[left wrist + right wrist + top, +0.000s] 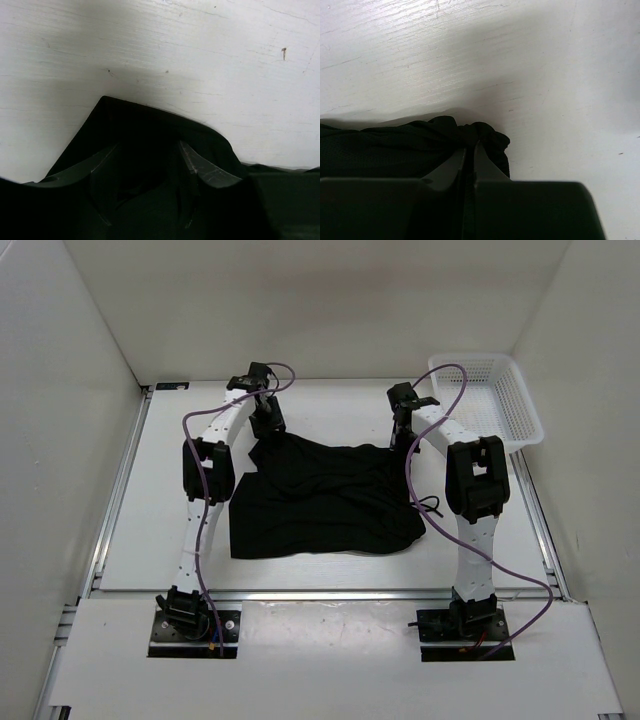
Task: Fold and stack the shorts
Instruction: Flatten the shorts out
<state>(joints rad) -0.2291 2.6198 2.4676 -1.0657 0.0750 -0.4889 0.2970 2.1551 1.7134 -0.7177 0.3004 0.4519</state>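
Right hand point(470, 148) pinches a bunched corner of black fabric shorts point(320, 505) on the white desk point(160, 500); left hand point(148, 145) spread over them

White table top point(170, 490): painted wood grain, fine scratches, few small marks close up. Plain white panels enclose three sides: left wall point(60, 440), back wall point(330, 310), right wall point(590, 390). Metal rail point(116, 495) along left table edge. Lighting even, shadows soft.
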